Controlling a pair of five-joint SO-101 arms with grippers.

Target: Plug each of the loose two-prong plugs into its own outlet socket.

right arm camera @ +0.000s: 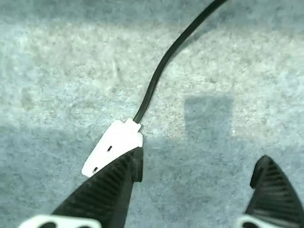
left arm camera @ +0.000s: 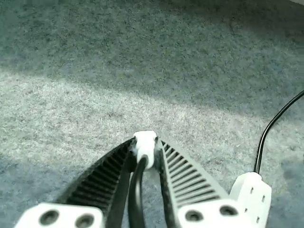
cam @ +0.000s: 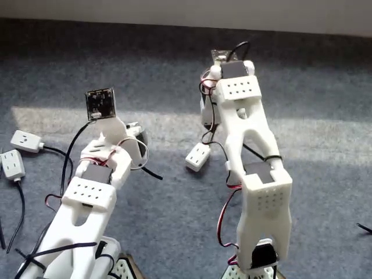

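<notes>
L gripper clamping plug, R gripper wide, socket just beside it

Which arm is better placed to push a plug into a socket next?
Left. The left fingers are shut on a white plug, with a socket lying close by. The right fingers are open, holding no plug.

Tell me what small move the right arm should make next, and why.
Probably shift the right gripper sideways so the socket sits between its open fingers. The socket lies by one fingertip, outside the gap, and the left gripper already holds a plug.
</notes>
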